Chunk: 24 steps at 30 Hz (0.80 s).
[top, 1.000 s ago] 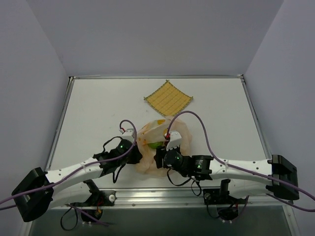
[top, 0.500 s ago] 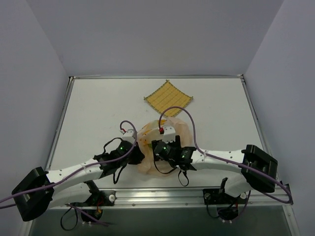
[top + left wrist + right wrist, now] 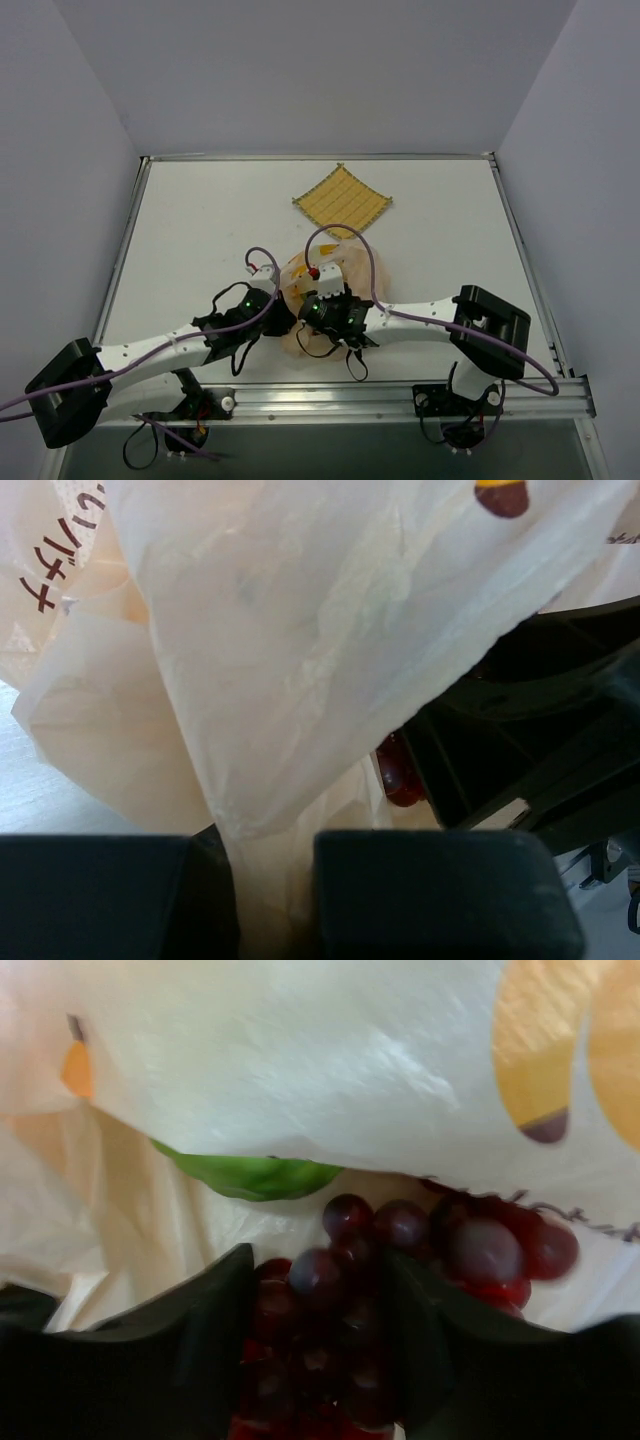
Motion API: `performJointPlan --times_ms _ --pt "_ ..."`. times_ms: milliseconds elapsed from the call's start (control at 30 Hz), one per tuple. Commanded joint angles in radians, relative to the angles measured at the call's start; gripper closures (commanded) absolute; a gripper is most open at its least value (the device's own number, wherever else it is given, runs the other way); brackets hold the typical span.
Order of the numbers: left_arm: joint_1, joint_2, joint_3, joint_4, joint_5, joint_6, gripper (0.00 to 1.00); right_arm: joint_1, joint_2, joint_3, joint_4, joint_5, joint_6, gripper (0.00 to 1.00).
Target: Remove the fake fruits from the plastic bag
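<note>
The pale plastic bag (image 3: 372, 272) with printed yellow bananas lies near the table's front middle. My left gripper (image 3: 275, 880) is shut on a pinched fold of the bag (image 3: 300, 630) at its left side, holding it up. My right gripper (image 3: 320, 1290) reaches inside the bag, and its dark fingers (image 3: 190, 1330) stand on both sides of the dark red grape bunch (image 3: 350, 1260), pressed against it. A round green fruit (image 3: 250, 1175) lies just beyond the grapes, half under the bag's upper sheet (image 3: 300, 1050). A few red grapes show in the left wrist view. Other fruits are hidden.
A yellow woven mat (image 3: 342, 200) lies flat behind the bag, toward the back of the table. The two arms meet over the bag, the left gripper (image 3: 278, 305) close beside the right gripper (image 3: 312, 290). Grey walls stand on three sides.
The right arm has swung to the left and its wrist has pushed further into the bag's mouth. The left arm has stayed where it was, holding the bag.
</note>
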Motion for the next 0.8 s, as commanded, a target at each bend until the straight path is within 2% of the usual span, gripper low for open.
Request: performJointPlan --times_ms 0,33,67,167,433,600,767 --pt "-0.008 0.002 0.012 0.041 0.006 -0.02 0.98 0.015 -0.034 0.009 -0.018 0.003 0.05 0.65" --pt "-0.008 0.002 0.015 0.04 0.006 -0.02 0.98 0.013 -0.052 0.009 -0.02 0.011 0.046 0.72" --pt "-0.008 0.001 0.018 0.036 0.002 -0.017 0.98 0.015 -0.087 0.008 -0.018 0.014 0.034 0.84" --pt "-0.008 -0.017 0.041 0.0 -0.02 -0.001 0.98 0.015 -0.17 0.0 -0.018 0.02 0.02 0.99" --pt "-0.01 -0.011 0.047 0.003 0.005 -0.012 0.98 -0.016 -0.348 -0.03 -0.012 0.0 0.024 1.0" --pt "-0.01 -0.019 0.055 -0.003 0.0 -0.017 0.98 -0.02 -0.502 -0.057 0.074 -0.113 0.003 1.0" --pt "-0.01 -0.012 0.1 -0.013 -0.006 0.002 0.98 -0.016 -0.588 0.003 0.019 -0.239 -0.037 1.0"
